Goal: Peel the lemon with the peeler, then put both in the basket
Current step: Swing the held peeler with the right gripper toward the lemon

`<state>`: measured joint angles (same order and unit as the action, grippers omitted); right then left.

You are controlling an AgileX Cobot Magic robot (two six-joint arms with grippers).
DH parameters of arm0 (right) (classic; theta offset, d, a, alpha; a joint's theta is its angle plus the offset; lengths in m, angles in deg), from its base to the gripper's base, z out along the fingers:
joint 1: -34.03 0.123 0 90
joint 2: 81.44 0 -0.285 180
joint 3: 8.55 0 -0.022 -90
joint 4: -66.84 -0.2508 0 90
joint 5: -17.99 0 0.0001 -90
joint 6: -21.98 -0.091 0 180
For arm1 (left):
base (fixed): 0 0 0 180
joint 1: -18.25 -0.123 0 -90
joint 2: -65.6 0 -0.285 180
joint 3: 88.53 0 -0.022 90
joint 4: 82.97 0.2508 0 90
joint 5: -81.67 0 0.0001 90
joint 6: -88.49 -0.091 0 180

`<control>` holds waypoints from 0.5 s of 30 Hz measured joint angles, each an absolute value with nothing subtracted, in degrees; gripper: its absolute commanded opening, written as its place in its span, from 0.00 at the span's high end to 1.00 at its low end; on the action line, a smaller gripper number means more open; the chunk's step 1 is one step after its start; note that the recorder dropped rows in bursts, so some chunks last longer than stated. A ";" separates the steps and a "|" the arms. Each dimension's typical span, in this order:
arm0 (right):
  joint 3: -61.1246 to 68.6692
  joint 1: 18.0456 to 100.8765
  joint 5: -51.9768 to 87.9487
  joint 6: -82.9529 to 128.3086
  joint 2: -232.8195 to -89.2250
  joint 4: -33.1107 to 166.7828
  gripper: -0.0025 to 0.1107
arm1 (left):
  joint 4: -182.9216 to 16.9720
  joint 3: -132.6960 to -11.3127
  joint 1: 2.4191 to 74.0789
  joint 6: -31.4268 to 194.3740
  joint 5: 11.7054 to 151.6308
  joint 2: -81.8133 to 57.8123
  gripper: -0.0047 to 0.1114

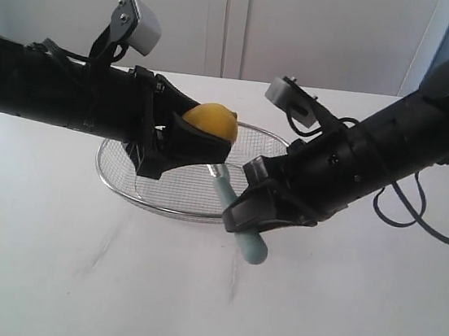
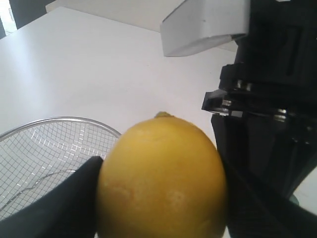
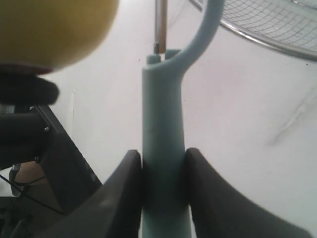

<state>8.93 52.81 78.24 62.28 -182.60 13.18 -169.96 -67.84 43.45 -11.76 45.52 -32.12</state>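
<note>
Looking at this one, the whole thing hinges on how the peeler lines up with the lemon.

The left gripper is clamped around the lemon and holds it in the air over the basket, well clear of the mesh. The right gripper is squeezed onto the teal handle about midway, with the butt end sticking out low toward the front of the tabletop.

The peeler's long axis runs up from that butt end, over the basket's near rim, and its metal head ends just under the lemon. In the right wrist view the lemon sits off to one side of the handle's line rather than dead ahead. We reckon the next stroke needs the head nudged sideways before the blade bites. We honestly can't tell if the blade is touching the skin yet.

The right arm is the nearer one for doing the stroke, while the left just has to keep the fruit steady. The skin we can see looks whole and yellow, so we'd guess the peeling is barely begun, if at all.

Count: one lemon, one peeler, one basket, two grippers, both full.
</note>
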 measured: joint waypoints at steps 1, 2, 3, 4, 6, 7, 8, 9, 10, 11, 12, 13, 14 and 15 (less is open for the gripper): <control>8.93 52.06 78.63 62.28 -182.60 13.18 0.98 | -169.96 -67.84 43.45 -11.76 45.52 -32.12 0.96; 8.93 51.30 79.13 62.28 -182.60 13.30 0.98 | -169.96 -67.84 43.45 -11.76 45.52 -32.12 0.96; 8.93 50.59 79.70 62.28 -182.60 13.30 0.98 | -169.96 -67.84 43.45 -11.76 45.52 -32.12 0.96; 8.93 50.12 80.08 62.28 -182.60 13.30 0.98 | -169.96 -67.84 43.45 -11.76 45.52 -32.12 0.96; 8.93 49.33 81.15 62.28 -182.60 13.30 0.98 | -169.96 -67.84 43.45 -11.76 45.52 -32.12 0.96; 8.93 48.92 81.97 62.28 -182.57 13.30 0.98 | -169.96 -67.84 43.45 -11.76 45.52 -32.12 0.96; 9.05 48.80 82.15 62.28 -182.34 13.30 0.98 | -169.96 -67.84 43.45 -11.76 45.64 -32.12 0.96; 9.05 48.71 82.59 62.28 -181.58 13.30 0.98 | -169.96 -67.84 43.45 -11.76 45.75 -32.12 0.96; 9.05 48.71 82.73 62.16 -181.03 13.30 0.98 | -169.96 -67.84 43.45 -11.76 45.84 -32.12 0.96; 9.05 48.57 82.98 62.16 -180.39 13.30 0.98 | -169.96 -67.84 43.45 -11.76 45.84 -32.12 0.96; 9.05 48.59 82.98 62.16 -179.84 13.30 0.98 | -169.96 -67.84 43.45 -11.76 45.84 -32.12 0.96; 9.05 48.35 83.08 62.16 -179.14 13.30 0.98 | -169.96 -67.84 43.45 -11.76 45.84 -32.12 0.96; 9.05 48.10 83.08 62.16 -177.98 13.30 0.98 | -169.96 -67.84 43.45 -11.76 45.84 -32.12 0.96; 9.05 47.86 83.21 62.16 -177.40 13.30 0.98 | -169.96 -67.84 43.45 -11.76 45.84 -32.12 0.96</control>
